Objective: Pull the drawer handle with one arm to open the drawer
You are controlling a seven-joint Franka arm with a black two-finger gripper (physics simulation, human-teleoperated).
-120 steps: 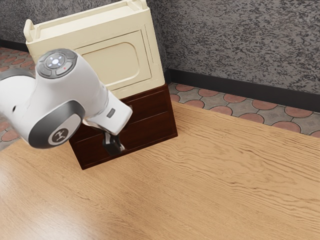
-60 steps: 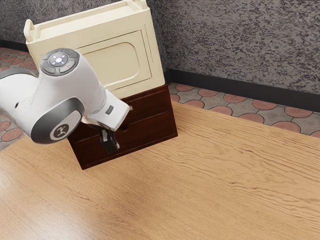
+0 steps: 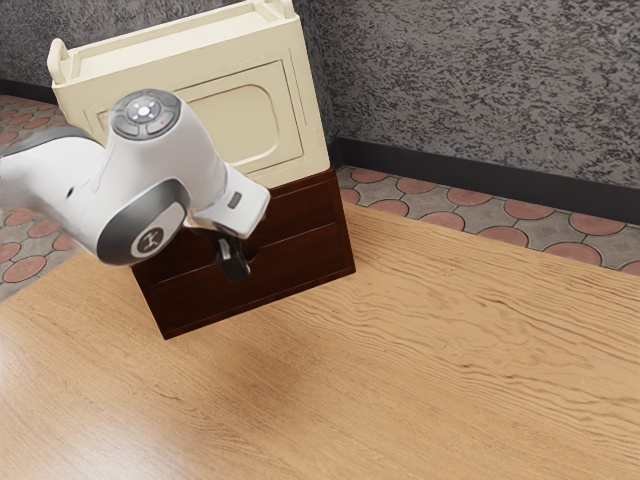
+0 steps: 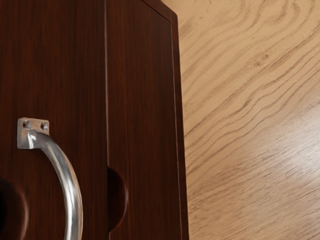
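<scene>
Behind the wooden worktop (image 3: 450,350), a mottled grey wall (image 3: 480,90) rises from a patterned tile floor (image 3: 455,200). The dark cabinet (image 3: 300,270) stands near the worktop's far corner, its fronts facing inward, which leaves bare wood before them for a drawer to slide over; a cream section (image 3: 235,120) sits on top. The metal handle (image 4: 74,200) is fixed to the upper drawer front (image 4: 60,65), above the lower one (image 4: 145,100), and bows outward to give a gripper something to get behind. Both fronts look closed. The gripper (image 3: 234,267) hangs just before them, seemingly lining up for that bow; whether it is spread or closed, I cannot tell. A firm hold comes next, then a straight pull, since a skewed one could slip or jam the drawer.
</scene>
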